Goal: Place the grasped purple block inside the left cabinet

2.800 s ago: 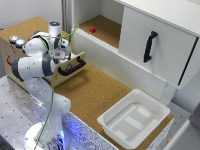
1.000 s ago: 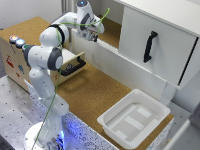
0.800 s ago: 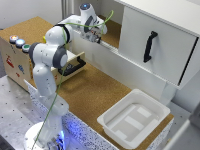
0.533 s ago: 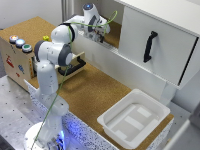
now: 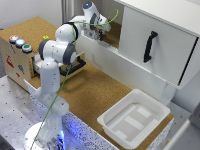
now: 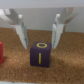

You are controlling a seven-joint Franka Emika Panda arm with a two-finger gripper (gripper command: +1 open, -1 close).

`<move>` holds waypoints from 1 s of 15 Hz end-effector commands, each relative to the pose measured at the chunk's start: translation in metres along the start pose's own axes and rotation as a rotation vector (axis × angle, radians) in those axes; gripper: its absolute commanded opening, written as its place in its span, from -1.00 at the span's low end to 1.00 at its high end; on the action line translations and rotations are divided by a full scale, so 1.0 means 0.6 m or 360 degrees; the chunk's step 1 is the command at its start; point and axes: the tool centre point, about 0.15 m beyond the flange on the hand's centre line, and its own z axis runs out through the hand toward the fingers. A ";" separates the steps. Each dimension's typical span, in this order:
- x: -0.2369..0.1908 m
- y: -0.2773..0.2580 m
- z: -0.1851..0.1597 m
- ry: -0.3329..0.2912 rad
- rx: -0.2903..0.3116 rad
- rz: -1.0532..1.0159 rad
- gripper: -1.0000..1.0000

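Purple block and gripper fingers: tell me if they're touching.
Not touching. In the wrist view the fingers flank the purple block closely at its top corners, but do not touch it.

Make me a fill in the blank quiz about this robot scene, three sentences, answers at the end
1. In the wrist view, the block below the hand is ____ in colour.
2. That block rests on a brown ____-textured floor.
3. In the exterior view, the white tray sits toward that view's ____ side, away from the arm.

Answers: purple; cork; right
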 end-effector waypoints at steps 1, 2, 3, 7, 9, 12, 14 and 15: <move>-0.088 0.024 -0.113 0.0126 -0.0087 0.0080 1.00; -0.107 0.026 -0.130 0.0119 -0.0079 0.0085 1.00; -0.124 0.029 -0.142 0.0110 -0.0067 0.0090 1.00; -0.207 0.026 -0.199 0.0023 -0.0047 0.0061 1.00; -0.245 0.024 -0.225 -0.0017 -0.0044 0.0064 1.00; -0.294 0.012 -0.259 -0.0066 -0.0002 0.0074 1.00; -0.318 -0.022 -0.271 -0.0149 0.0063 -0.0022 1.00; -0.327 -0.042 -0.279 -0.0181 0.0121 -0.0073 1.00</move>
